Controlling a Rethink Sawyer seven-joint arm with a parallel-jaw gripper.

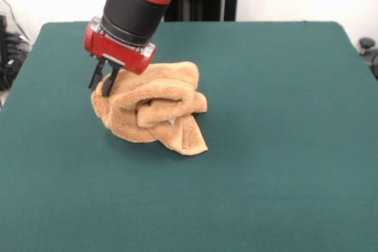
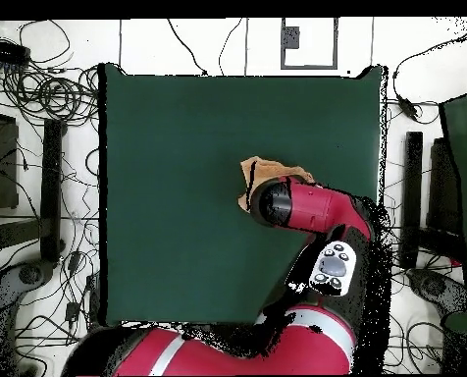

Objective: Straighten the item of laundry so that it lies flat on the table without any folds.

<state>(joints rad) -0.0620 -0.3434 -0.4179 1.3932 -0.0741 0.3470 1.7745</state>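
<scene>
Fingertips (image 1: 104,82), two short black prongs, sit close together at the towel's upper left edge in the front view; cloth seems to run up between them, so I judge them clenched on a fold of the small golden-tan terry-cloth hand towel (image 1: 155,109), though the actual pinch point is partly hidden.

Near to far, taking the towel as landmark:
- In front of towel: bare stretch of the large dark teal-green felt-topped table (image 1: 266,193), nothing on it.
- Towel itself: crumpled heap, roughly mid-table, slightly toward the table's far side. A loose corner flap hangs toward the camera at lower right of the heap; rolled folds stacked in the middle. Not flat, many folds, so the task looks barely begun.
- At towel's upper left: the red-and-black Sawyer gripper (image 1: 101,81), tilted, coming down from above.
- Beyond towel: more bare table up to the far edge.

Overhead view: arm's wrist covers most of the heap; only a tan sliver (image 2: 260,169) shows past it. Gripper itself hidden there.

Key relation: heap's bulk lies to the right of and below the fingers in the front view, long axis running roughly from the gripped corner down to the loose flap. Judgement: lifting and dragging away from the flap, up-left, should unroll it; risk is the whole lump sliding along instead.
</scene>
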